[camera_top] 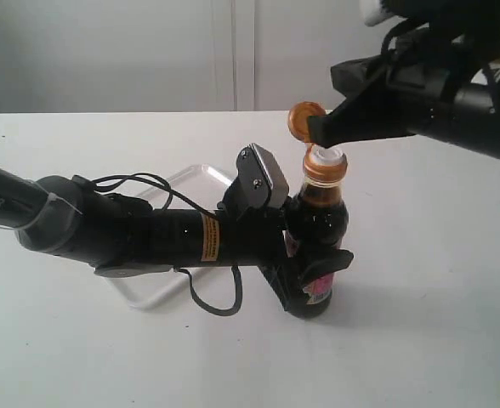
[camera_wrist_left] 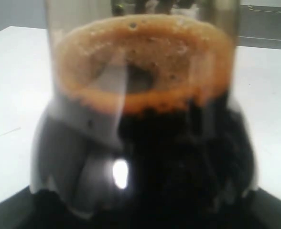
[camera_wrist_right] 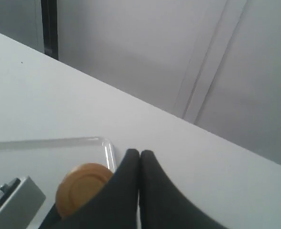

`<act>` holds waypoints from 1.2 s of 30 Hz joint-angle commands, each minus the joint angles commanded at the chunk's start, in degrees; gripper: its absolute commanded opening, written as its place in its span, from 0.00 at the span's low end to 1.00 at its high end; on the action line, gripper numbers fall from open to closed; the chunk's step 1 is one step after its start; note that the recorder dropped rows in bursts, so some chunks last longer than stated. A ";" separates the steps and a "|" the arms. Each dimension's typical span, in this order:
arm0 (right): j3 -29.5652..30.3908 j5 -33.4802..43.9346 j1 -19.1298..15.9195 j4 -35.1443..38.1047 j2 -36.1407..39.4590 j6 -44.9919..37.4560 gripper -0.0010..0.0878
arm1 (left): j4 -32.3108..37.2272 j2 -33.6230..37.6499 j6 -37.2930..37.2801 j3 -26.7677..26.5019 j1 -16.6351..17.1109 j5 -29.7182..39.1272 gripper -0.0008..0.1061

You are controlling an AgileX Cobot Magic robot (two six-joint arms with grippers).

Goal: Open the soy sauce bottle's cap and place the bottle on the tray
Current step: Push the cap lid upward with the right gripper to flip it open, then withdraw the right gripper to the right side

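The soy sauce bottle [camera_top: 319, 223] stands upright on the white table, its dark liquid filling the left wrist view [camera_wrist_left: 145, 143]. My left gripper [camera_top: 311, 255] is shut on the bottle's body from the left. The golden-orange cap [camera_top: 306, 119] is flipped up and back off the white spout [camera_top: 325, 155]. My right gripper [camera_top: 316, 129] is shut, its black tips pressed together right against the raised cap [camera_wrist_right: 82, 189]. The white tray [camera_top: 184, 189] lies behind my left arm, partly hidden; its corner [camera_wrist_right: 100, 143] shows in the right wrist view.
My left arm with its cable [camera_top: 139, 234] lies low across the tray and the table's left part. A pale wall [camera_top: 148, 51] runs behind the table's far edge. Bare table spreads to the right of the bottle.
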 joint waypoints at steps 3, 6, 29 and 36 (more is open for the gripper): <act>-1.54 10.34 -6.55 -0.11 0.00 0.00 0.01 | -0.59 0.00 0.00 0.00 0.00 0.55 0.01; -1.54 19.50 -12.03 -0.58 0.00 0.00 0.01 | -0.59 0.00 -1.08 0.00 0.00 1.30 0.01; -1.29 36.79 -20.88 -19.66 1.43 19.85 0.01 | -0.18 -8.83 -7.14 0.00 0.00 6.08 0.01; 1.04 31.83 -20.88 -18.38 1.43 19.85 0.01 | -2.33 -14.86 -6.07 0.00 0.08 5.95 0.01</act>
